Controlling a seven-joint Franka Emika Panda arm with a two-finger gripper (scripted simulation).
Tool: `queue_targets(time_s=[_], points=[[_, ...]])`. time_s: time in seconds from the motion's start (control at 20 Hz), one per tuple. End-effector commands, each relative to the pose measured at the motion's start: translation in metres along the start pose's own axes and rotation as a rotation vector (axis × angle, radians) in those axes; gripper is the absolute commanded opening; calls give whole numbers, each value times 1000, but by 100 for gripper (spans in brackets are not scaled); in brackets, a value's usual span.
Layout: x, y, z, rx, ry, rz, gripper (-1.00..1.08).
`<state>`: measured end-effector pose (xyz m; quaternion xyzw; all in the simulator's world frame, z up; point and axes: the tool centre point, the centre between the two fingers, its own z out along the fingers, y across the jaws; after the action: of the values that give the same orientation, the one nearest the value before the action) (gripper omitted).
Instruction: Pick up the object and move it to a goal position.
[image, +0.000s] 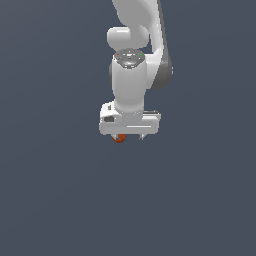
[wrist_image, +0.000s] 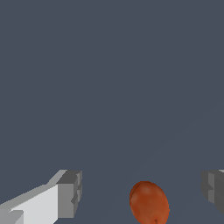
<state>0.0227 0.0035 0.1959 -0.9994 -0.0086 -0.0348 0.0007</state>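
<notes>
The small orange-red ball (image: 118, 138) lies on the dark grey floor (image: 55, 200) under the white gripper (image: 130, 136). In the wrist view the ball (wrist_image: 149, 204) sits between the two grey fingertips (wrist_image: 70, 194), nearer the far one and touching neither. The gripper (wrist_image: 141, 191) is open, its jaws wide apart on either side of the ball. In the exterior view the hand hides most of the ball and the fingers.
The white arm (image: 131, 65) rises straight up from the gripper to the top of the exterior view. Plain dark grey floor surrounds it on all sides.
</notes>
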Motion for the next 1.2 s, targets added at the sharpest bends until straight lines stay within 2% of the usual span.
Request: queue_targets(time_s=[0.0, 0.5, 0.85, 1.15], points=[[0, 0, 0, 0, 0, 0, 100], [2, 19, -11, 18, 17, 38, 100], [1, 18, -9, 17, 15, 47, 100], [-5, 20, -3, 17, 10, 104, 100]])
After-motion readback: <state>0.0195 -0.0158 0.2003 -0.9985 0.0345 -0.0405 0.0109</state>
